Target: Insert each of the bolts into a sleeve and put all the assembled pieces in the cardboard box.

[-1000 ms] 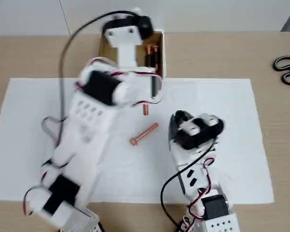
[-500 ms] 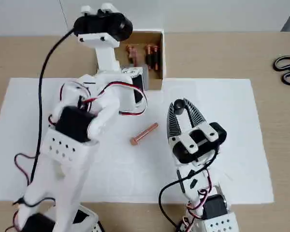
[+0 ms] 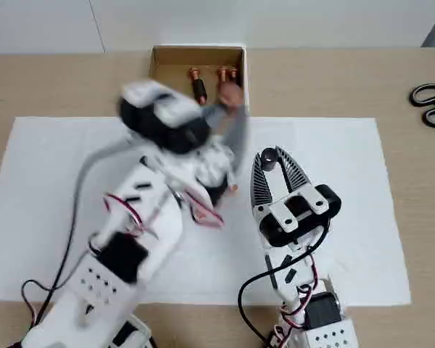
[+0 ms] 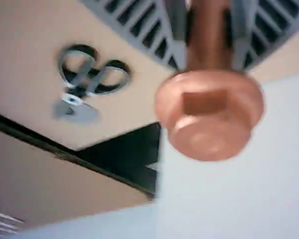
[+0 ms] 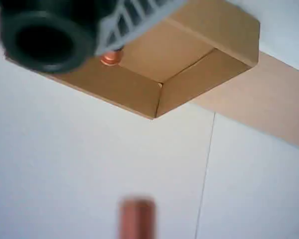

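Aligning copper flanged bolt (image 4: 209, 112) with black tubular sleeve (image 5: 45, 37)
Left gripper (image 4: 208, 30) pinches the shank, right gripper (image 3: 270, 158) clasps the sleeve, bore exposed for insertion; brown cardboard box (image 3: 196, 48) holds assembled pieces (image 3: 197, 81).

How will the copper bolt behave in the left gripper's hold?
Copper bolt looks solid metal: likely stiff, heavy for its size. Smooth round shank in the left gripper may slip or swivel. Set down, it would probably roll.

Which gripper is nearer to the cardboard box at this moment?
Left. The left gripper, holding a bolt, hangs at the cardboard box's paper-side edge. The right gripper, holding a black sleeve, sits farther off over the white paper.
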